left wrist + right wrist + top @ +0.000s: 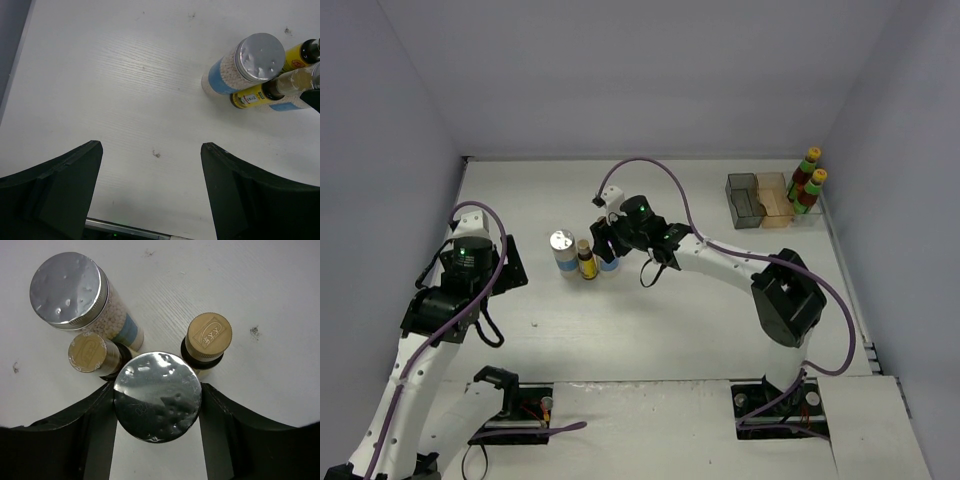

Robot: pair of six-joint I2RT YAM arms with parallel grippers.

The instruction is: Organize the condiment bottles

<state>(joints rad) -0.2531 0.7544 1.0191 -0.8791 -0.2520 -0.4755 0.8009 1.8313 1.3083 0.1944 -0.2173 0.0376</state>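
Two white silver-lidded jars and two small brown yellow-labelled bottles stand clustered mid-table. My right gripper [157, 405] [609, 248] is shut on one jar [157, 396], its fingers against both sides of the lid. The other jar [70, 290] [562, 250] [245, 62] stands just to the left. One brown bottle [89, 352] [586, 260] [262, 94] is between the jars, the other [209, 335] [300, 52] is right beside the held jar. Two dark yellow-capped bottles [807, 170] [813, 190] stand at the far right. My left gripper [152, 150] [512, 266] is open and empty, left of the cluster.
A grey-and-tan compartment tray [760, 200] sits at the back right, next to the two dark bottles. The right arm [740, 262] stretches across the middle of the table. Walls close in the table on three sides.
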